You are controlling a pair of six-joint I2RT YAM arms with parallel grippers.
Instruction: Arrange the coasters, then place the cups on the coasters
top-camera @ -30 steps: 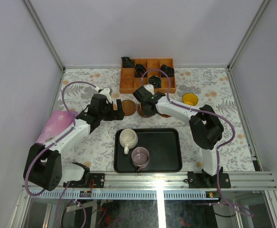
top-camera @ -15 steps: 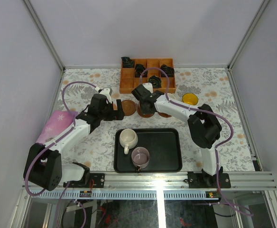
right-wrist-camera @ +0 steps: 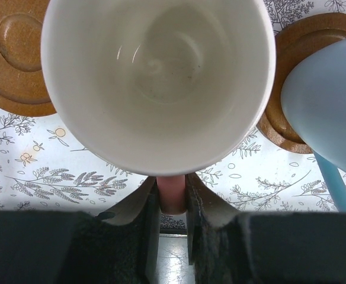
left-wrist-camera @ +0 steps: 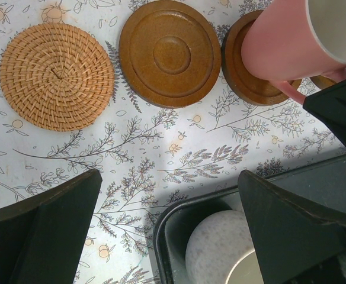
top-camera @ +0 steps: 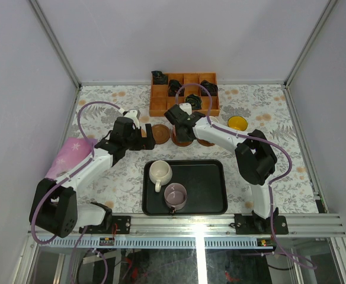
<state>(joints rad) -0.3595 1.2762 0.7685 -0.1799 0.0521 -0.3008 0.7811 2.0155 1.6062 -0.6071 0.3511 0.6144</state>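
Pink cup (right-wrist-camera: 158, 77) seated on coaster (left-wrist-camera: 244, 83) just beyond tray (top-camera: 208, 177)
Handle is gripped by right hand (right-wrist-camera: 173, 207); left hand (left-wrist-camera: 170, 177) is spread, empty, over table by the coasters. If withdrawn before full release, cup may be dragged off-centre or knocked against blue cup (right-wrist-camera: 327, 106)

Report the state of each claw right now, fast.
Left claw: open, holding nothing.
Right claw: closed on the handle of the pink cup, which stands on a coaster.

Floral table (top-camera: 250, 97) bears coasters (left-wrist-camera: 171, 53); black tray (top-camera: 205, 183); orange box (top-camera: 159, 106); yellow cup (top-camera: 237, 123).
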